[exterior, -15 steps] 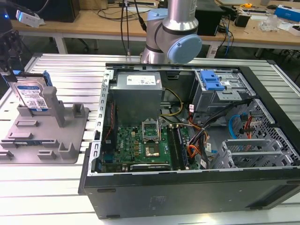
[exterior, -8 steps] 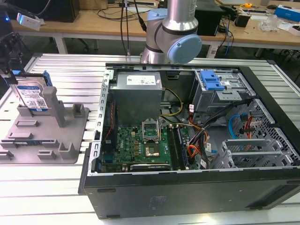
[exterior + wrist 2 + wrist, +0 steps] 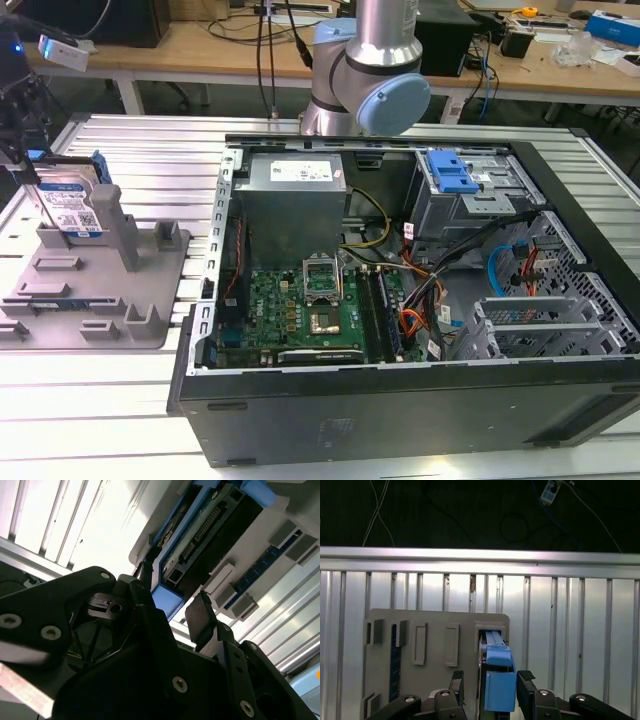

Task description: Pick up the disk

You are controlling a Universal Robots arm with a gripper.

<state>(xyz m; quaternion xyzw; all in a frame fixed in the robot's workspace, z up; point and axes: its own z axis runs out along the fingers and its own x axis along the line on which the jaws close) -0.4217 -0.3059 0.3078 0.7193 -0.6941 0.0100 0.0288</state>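
The disk (image 3: 499, 690) stands on edge in the grey fixture (image 3: 435, 630) on the desk (image 3: 570, 630), directly between the spread fingers of the gripper (image 3: 491, 679), one flat face toward each finger.

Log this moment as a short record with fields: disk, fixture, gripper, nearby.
disk: flat silver metal hard drive with blue side rails, standing on edge in the fixture
fixture: grey plastic fixture with upright posts, on the slatted metal table
gripper: black gripper open, fingers either side of the disk's upper edge; contact cannot be told
nearby: open black computer case, to the exterior view's right of the fixture
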